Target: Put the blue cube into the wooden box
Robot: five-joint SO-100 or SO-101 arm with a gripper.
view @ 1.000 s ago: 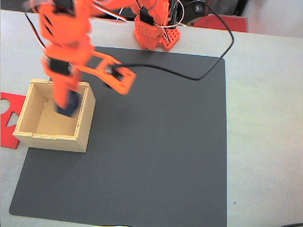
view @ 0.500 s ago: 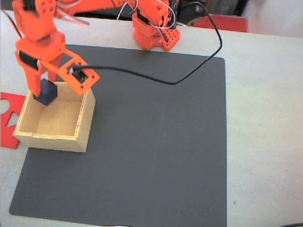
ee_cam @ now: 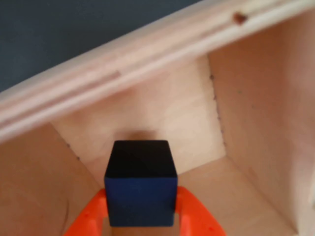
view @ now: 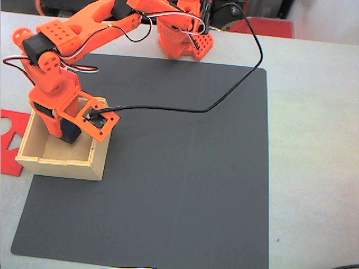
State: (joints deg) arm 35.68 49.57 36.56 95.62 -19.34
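The wooden box [view: 63, 166] stands at the left edge of the black mat in the fixed view. My orange gripper [view: 68, 134] reaches down into it, shut on the blue cube [view: 71, 133], which hangs inside the box near its middle. In the wrist view the blue cube [ee_cam: 141, 184] sits clamped between my two orange fingers [ee_cam: 197, 220], with the gripper [ee_cam: 141, 201] above the pale box floor. The box rim [ee_cam: 123, 69] runs slantwise across the top, and its walls enclose the cube on all sides. I cannot tell whether the cube touches the floor.
A flat red cut-out sheet [view: 10, 140] lies left of the box. The black mat [view: 185, 168] spreads to the right. The arm's base [view: 182, 36] stands at the back, and a black cable [view: 224, 95] loops over the mat. A red object [view: 263, 25] lies at the back right.
The gripper with the blue cube has swung from the box's far left rim toward its middle and dropped lower inside the walls.
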